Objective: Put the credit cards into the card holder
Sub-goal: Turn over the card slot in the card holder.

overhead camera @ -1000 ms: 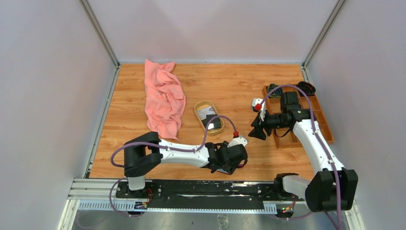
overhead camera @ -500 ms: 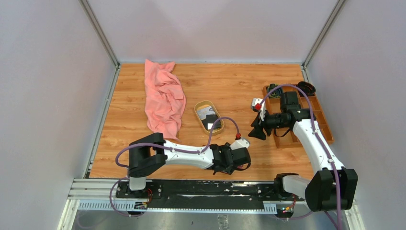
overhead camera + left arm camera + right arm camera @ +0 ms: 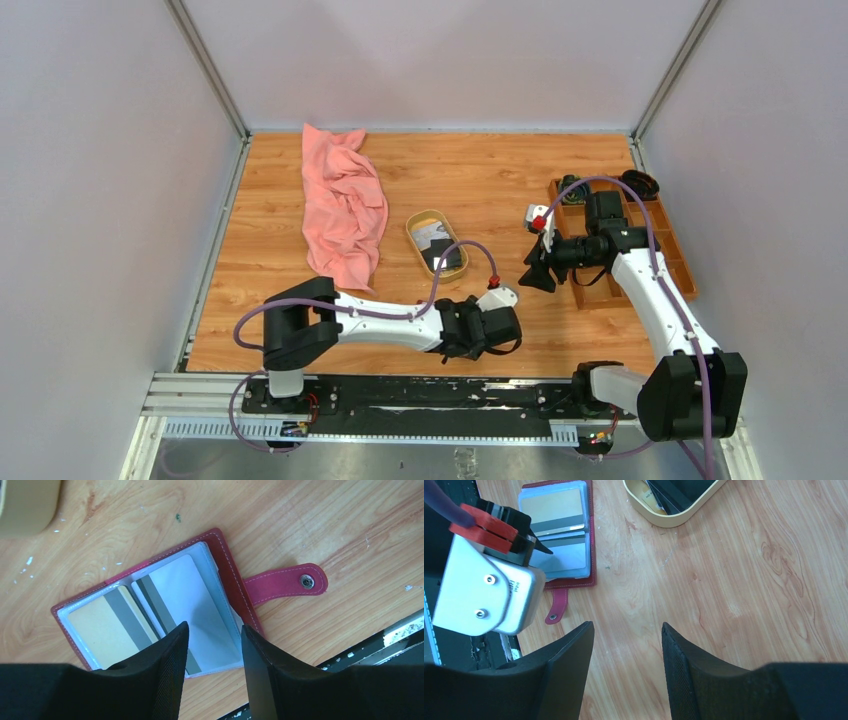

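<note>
The card holder (image 3: 145, 600) lies open and flat on the table near its front edge. Its snap strap (image 3: 282, 582) sticks out toward 3 o'clock in the left wrist view. Two cards sit in its clear sleeves: a gold card (image 3: 97, 630) on the 9 o'clock side and a pale card (image 3: 185, 595) beside it, both with a grey stripe. The left gripper (image 3: 213, 630) hangs right over the pale card, jaws partly apart and nothing between them. Whether the fingertips touch the sleeve is hard to tell from this angle.

Seen from above, the oval dish (image 3: 664, 522) lies at about 11 o'clock from that gripper. It has dark cards (image 3: 679, 490) in it, so the job looks unfinished. The right gripper (image 3: 626, 630) hovers above bare wood at about 2 o'clock, jaws apart and empty.

The pale card looks seated, or close to it. To do this step well, press it fully home along the sleeve's length. Keep the holder from skating on the wood, and steady the red edge with the other arm if it slides. Lift straight up so the sleeve is not dragged open.
</note>
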### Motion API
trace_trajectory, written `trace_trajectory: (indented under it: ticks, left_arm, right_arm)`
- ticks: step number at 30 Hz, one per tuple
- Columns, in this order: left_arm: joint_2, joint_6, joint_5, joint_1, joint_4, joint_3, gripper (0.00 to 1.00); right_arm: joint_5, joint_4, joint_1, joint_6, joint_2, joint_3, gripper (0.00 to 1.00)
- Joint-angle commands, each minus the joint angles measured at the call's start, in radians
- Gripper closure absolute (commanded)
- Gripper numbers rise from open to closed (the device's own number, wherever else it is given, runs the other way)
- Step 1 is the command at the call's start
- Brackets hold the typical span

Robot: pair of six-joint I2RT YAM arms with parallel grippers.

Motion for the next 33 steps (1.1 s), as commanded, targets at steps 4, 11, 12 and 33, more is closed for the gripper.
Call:
trace_trajectory:
  ticks: [4,11,12,33]
  left_arm:
    - [-0.071,0.0,-0.08,-0.006,-0.039,0.001,0.52]
    - [-0.076,0.003,-0.094,-0.007,-0.053,-0.004,0.52]
    - [-0.076,0.004,-0.091,-0.006,-0.052,-0.004,0.51]
    - [-0.428,0.568,0.024,-0.029,0.263,-0.371,0.34]
  right_arm:
    - [-0.011,-0.008,-0.018,0.009,0.001,-0.015,0.44]
    - [-0.014,-0.008,-0.017,0.01,0.001,-0.015,0.44]
    - [-0.014,-0.008,-0.017,0.01,0.001,-0.015,0.44]
    - [-0.022,-0.008,-0.017,0.012,0.006,-0.014,0.44]
